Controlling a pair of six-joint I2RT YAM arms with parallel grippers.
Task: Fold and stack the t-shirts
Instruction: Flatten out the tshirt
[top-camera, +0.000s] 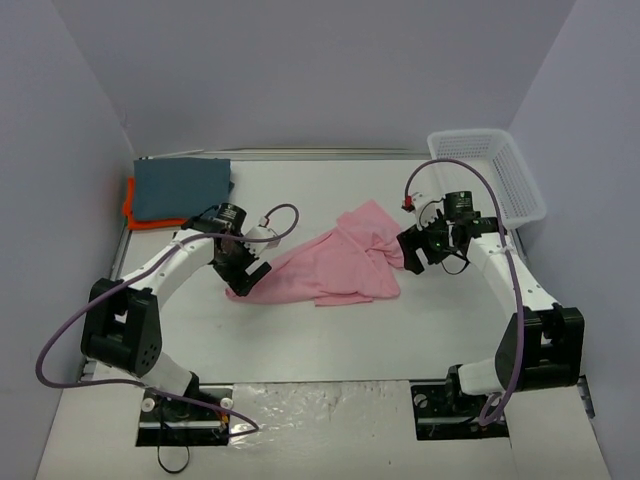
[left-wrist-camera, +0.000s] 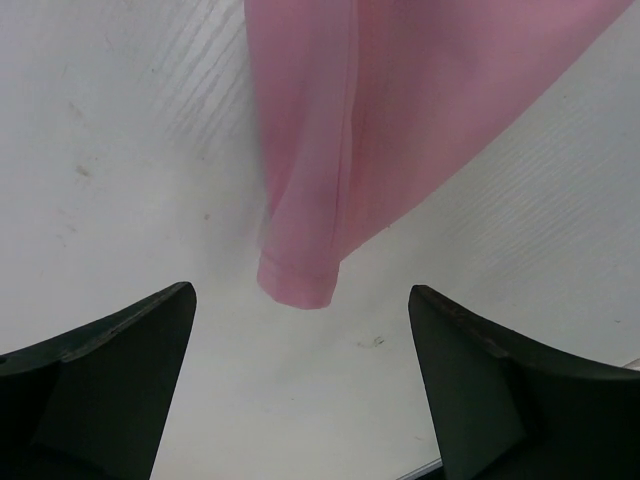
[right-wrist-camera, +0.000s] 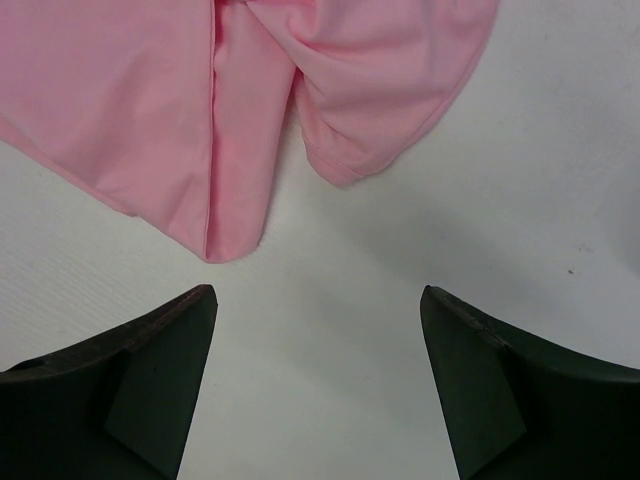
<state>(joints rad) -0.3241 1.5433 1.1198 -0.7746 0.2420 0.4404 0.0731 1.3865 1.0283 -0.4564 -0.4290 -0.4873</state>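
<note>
Left gripper (left-wrist-camera: 300, 295) wide open, empty, just short of pink shirt (top-camera: 345, 262) end. Right gripper (right-wrist-camera: 315, 292) wide open, empty, near cloth. Shirt crumpled mid-table (top-camera: 330, 335). Grey shirt (top-camera: 180, 188) on orange shirt (top-camera: 129, 206), far-left corner.

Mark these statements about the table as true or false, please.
1. The pink t-shirt lies crumpled between the left claw and the right claw. True.
2. The left claw is shut on the pink t-shirt. False: it is open, with the cloth just ahead of it.
3. The blue-grey t-shirt lies folded on the orange t-shirt. True.
4. The white mesh basket stands at the far left. False: it stands at the far right.
5. The right claw is open. True.
</note>
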